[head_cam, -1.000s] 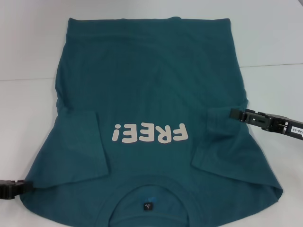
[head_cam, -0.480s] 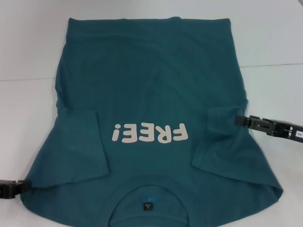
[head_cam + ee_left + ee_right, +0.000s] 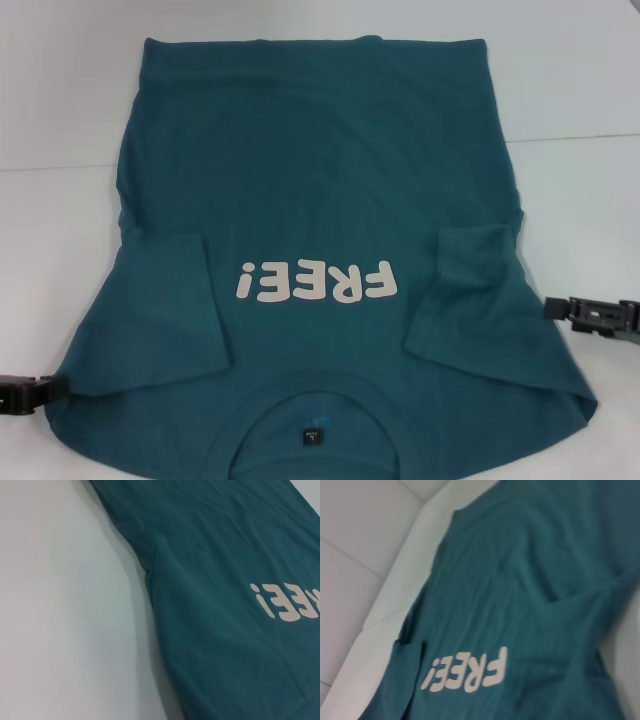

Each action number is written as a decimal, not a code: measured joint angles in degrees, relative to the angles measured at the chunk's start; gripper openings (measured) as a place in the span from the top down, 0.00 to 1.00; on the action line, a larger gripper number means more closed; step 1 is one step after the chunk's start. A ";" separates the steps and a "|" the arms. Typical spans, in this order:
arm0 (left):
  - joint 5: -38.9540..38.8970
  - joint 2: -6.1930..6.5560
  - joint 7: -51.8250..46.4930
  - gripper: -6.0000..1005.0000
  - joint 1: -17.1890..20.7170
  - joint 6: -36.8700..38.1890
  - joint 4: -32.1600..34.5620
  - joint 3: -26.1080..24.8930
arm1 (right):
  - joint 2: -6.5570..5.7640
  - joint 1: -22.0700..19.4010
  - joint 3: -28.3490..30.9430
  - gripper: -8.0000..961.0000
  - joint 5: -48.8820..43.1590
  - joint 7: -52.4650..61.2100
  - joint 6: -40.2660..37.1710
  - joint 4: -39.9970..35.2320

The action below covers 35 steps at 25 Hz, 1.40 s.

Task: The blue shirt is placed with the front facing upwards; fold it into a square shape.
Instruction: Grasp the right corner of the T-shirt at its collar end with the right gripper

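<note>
The blue shirt (image 3: 320,170) lies flat and front up on the white table (image 3: 60,120), collar nearest me. Its off-white "FREE!" lettering (image 3: 317,283) and black neck label (image 3: 313,437) show. Both short sleeves are folded inward onto the chest, the left sleeve (image 3: 175,310) and the right sleeve (image 3: 480,300). My left gripper (image 3: 55,388) is low at the shirt's near left shoulder corner, touching its edge. My right gripper (image 3: 552,308) is just off the shirt's right side edge, apart from the cloth. The shirt also shows in the left wrist view (image 3: 225,580) and the right wrist view (image 3: 520,580).
Bare white table surrounds the shirt on the left, right and far sides. A thin seam line (image 3: 580,137) runs across the tabletop behind the shirt's middle. The shirt's collar end reaches the near edge of the head view.
My right gripper has drawn back from the folded right sleeve, moving right and toward me, off the shirt. The sleeve stays folded. My left gripper has barely moved.
</note>
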 joint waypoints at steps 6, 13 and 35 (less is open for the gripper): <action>0.00 -0.08 -0.02 0.95 -0.09 -0.02 -0.01 0.09 | -0.58 -1.34 0.07 0.03 -2.47 3.31 -0.61 0.00; 0.00 -0.08 -0.03 0.95 -0.39 -0.03 -0.03 0.13 | -0.62 -2.00 -0.03 0.03 -3.62 4.08 -0.84 0.14; 0.03 0.03 0.43 0.94 -0.74 -0.22 -0.24 0.13 | 0.47 -0.70 -0.12 0.03 -6.74 5.73 -3.46 0.02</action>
